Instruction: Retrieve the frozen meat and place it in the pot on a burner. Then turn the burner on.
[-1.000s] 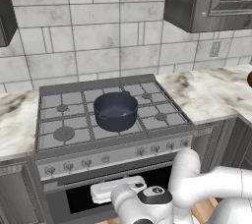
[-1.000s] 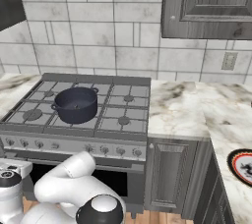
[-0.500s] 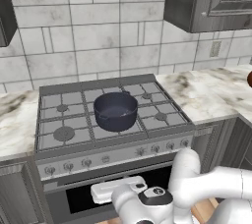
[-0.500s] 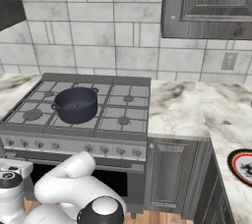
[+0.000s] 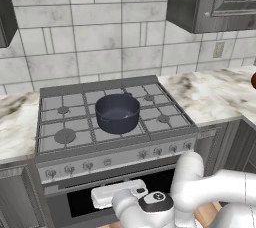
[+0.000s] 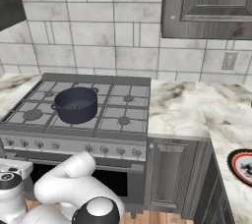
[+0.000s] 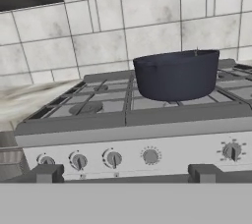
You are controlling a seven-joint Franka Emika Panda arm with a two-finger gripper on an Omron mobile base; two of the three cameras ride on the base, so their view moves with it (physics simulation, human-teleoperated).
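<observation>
My gripper (image 7: 124, 173), jaws wide and empty, hangs low before the stove (image 5: 60, 156). The pot (image 5: 117, 113) looks empty; a careless swing could clip the knobs (image 7: 113, 158).

Arm (image 5: 200, 192): glossy white rounded link shells with dark joints. Wrist end carries a black circular cap. Finger tips (image 7: 45, 173): small, dark, blocky.

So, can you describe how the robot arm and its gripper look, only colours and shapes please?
The arm is glossy white, built of thick rounded segments, with dark round caps at the joints. One cap bears a small white mark. In the hand view, the gripper shows two small dark grey, blocky finger tips. No cables are visible.
</observation>
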